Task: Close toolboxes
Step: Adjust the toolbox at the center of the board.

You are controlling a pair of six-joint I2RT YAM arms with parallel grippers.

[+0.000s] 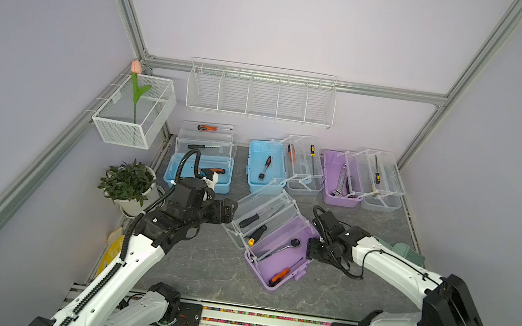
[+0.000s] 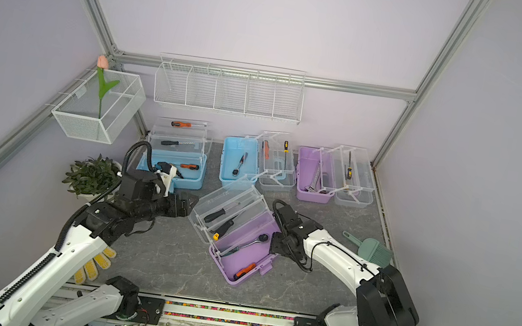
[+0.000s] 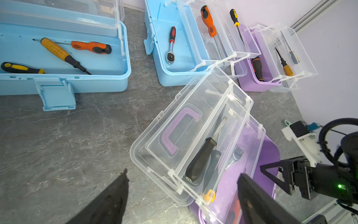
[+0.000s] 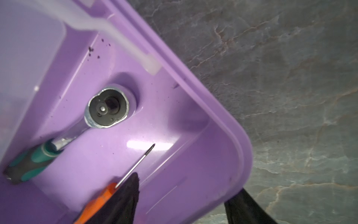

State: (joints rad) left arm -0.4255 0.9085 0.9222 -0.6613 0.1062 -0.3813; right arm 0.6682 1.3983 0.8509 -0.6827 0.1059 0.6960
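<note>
1. The front purple toolbox (image 1: pixel 287 259) lay open between both grippers, its clear lid (image 3: pixel 153 139) just ahead of the left gripper (image 3: pixel 183 172), whose fingers stood apart.
2. The right gripper (image 4: pixel 189 182) straddled the base's long front wall (image 4: pixel 228 170), one finger inside, one outside; seemingly not yet pinching.
3. Doing this well meant pinning that wall first, then sweeping the lid over smoothly so trays (image 1: pixel 275 210) folded without jamming.

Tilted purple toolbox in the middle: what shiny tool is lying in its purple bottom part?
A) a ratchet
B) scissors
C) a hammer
A: a ratchet with a round silver head lies in the bottom of the purple toolbox, near an orange-handled screwdriver.
</note>
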